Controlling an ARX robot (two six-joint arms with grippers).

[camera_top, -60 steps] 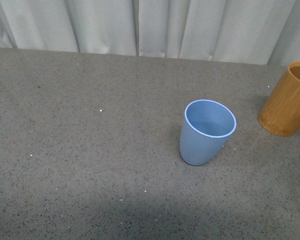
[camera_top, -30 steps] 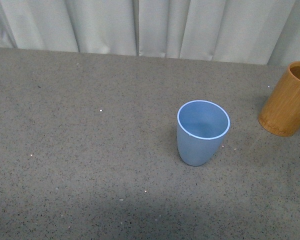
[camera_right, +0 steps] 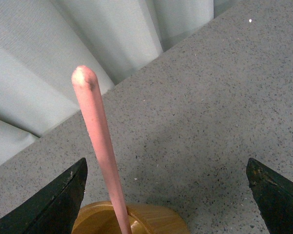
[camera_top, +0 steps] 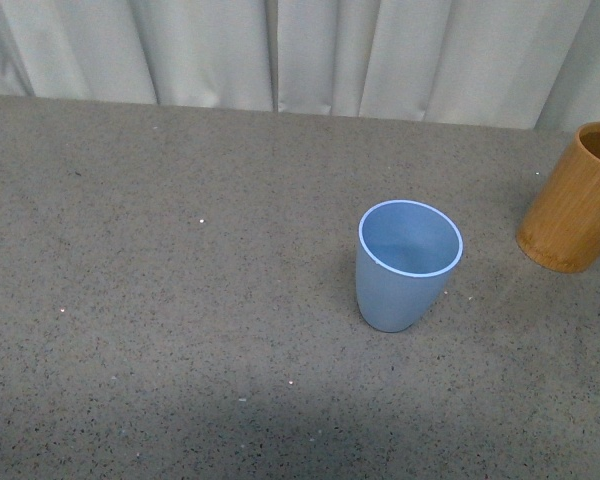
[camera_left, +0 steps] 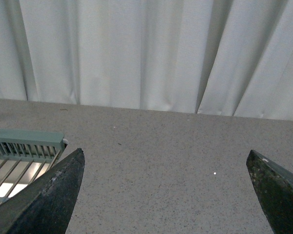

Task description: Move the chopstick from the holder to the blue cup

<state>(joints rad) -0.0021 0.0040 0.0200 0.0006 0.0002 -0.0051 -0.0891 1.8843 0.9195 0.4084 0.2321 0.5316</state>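
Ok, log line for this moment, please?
phase: pre-grasp | chopstick: standing in holder | right tool: open over holder, no grip | left tool: open, empty | blue cup: empty

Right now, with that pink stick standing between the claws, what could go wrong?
1. The chopstick stands nearer one finger of the open right gripper than the other. Closing may therefore knock it sideways instead of pinching it, or rock the holder.
2. The blue cup tapers to a narrow base and the chopstick looks long. Once dropped in, it might lean on the rim and tip the cup over.
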